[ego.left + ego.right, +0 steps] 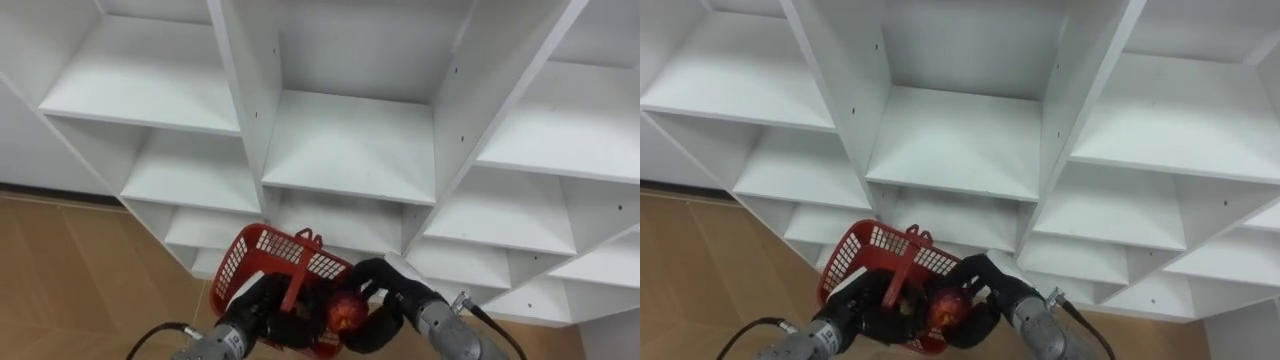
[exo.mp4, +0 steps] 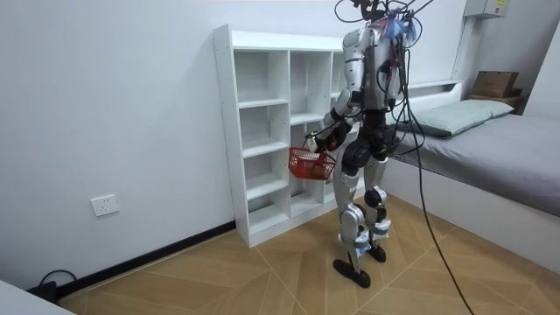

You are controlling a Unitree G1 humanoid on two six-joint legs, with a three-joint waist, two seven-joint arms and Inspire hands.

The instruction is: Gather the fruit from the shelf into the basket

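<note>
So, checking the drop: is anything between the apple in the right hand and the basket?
Nothing visible. The right hand holds the apple right at the near rim of the basket; the left hand holds the basket beside it, its handle just left of the apple.

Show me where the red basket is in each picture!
Left eye view: red basket bottom middle, in the left hand; right hand holds a red fruit.
Right eye view: basket at bottom, left of middle.
Room view: basket mid-picture, before the white closet.
Shared landmark: the white closet behind it.
</note>
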